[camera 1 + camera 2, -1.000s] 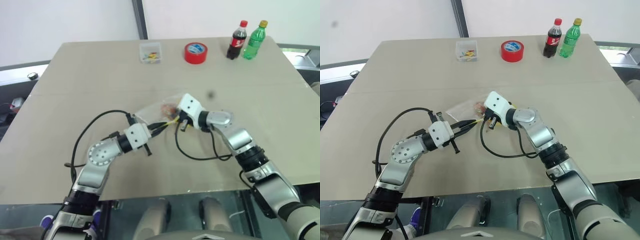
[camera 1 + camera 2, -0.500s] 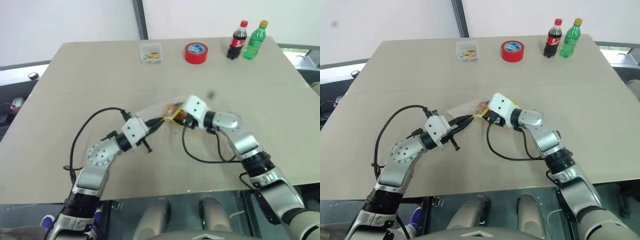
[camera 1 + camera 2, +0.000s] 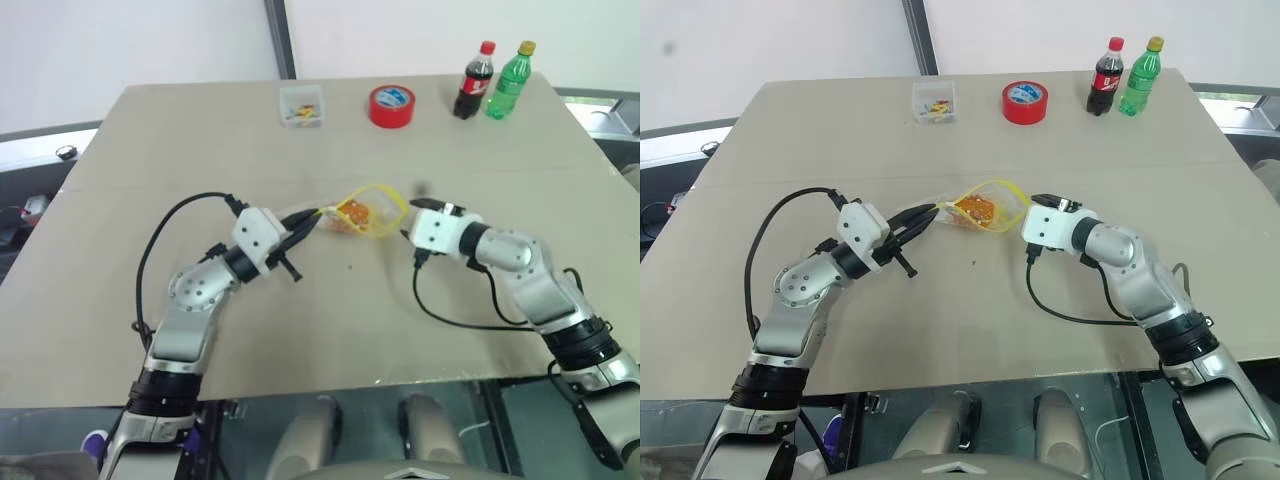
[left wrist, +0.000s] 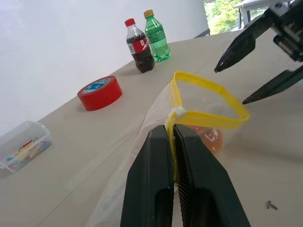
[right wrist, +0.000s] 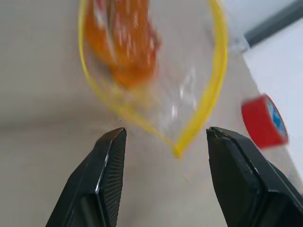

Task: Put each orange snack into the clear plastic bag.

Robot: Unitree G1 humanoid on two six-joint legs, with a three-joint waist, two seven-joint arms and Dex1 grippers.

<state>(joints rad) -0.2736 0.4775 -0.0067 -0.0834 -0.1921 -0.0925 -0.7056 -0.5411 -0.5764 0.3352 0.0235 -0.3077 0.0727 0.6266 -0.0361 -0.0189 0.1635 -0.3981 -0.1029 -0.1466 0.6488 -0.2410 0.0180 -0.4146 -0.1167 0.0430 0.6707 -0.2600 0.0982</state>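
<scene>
The left gripper (image 3: 932, 212) is clamped on the clear plastic bag (image 3: 985, 206), mid-table. Orange snacks (image 3: 975, 209) sit inside. The right gripper (image 3: 1025, 212), jaws apart, waits just right. Red tape roll (image 3: 1024, 102) and bottles (image 3: 1122, 77) stand far off.

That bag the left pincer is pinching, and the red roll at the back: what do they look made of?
Clear plastic bag: thin glossy transparent film, probably plastic; it crinkles, with a stiffer yellow strip ringing its mouth. Red roll: looks like smooth glossy adhesive tape wound round a core.

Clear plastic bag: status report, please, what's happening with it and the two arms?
Left tool shut on clear plastic bag at its yellow strip. Right tool open, just off the bag's mouth. Orange snacks inside. Nothing in the way.
</scene>
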